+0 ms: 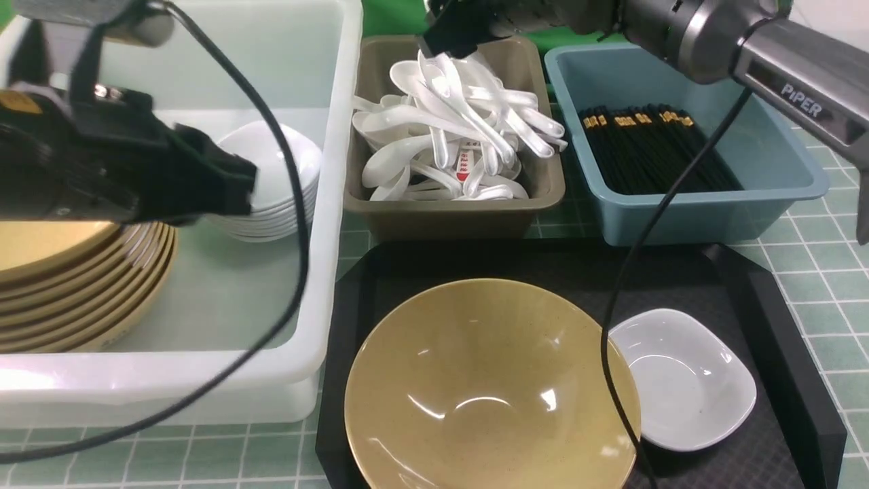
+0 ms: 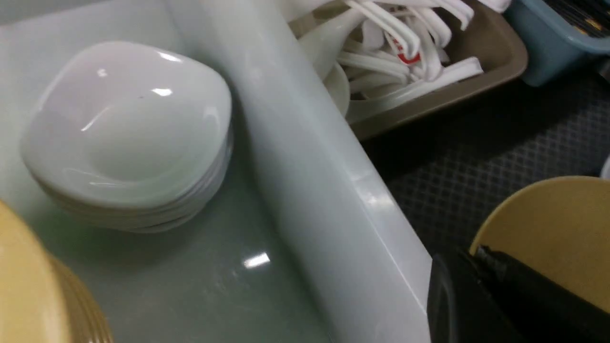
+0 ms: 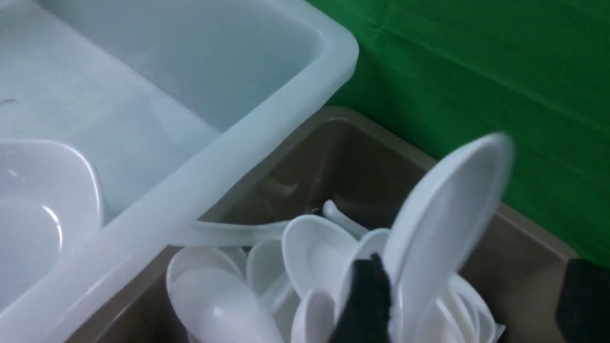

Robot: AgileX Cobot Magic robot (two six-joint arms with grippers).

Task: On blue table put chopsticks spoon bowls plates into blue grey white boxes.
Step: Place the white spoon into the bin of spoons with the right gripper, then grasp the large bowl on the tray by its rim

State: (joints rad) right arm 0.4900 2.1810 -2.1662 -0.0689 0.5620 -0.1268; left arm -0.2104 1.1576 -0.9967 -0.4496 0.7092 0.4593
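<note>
"PiPER" stands in pale letters on the right arm (image 1: pixel 804 102). One spoon (image 1: pixel 464 163) in the grey box (image 1: pixel 448 217) bears red print, too small to read.

On the table (image 1: pixel 828 272) we find the largest box (image 1: pixel 339 204) at the left, holding a stack of bowls (image 1: pixel 81 299) with a stack of plates (image 1: pixel 285 183) behind it. To its right stands the middle box (image 1: pixel 448 217) with spoons (image 1: pixel 461 129) in it, then the right box (image 1: pixel 706 217) with chopsticks (image 1: pixel 652 156). Before these two lies a tray (image 1: pixel 767 305), carrying a bowl (image 1: pixel 489 387) with a plate (image 1: pixel 686 380) just to its right.
</note>
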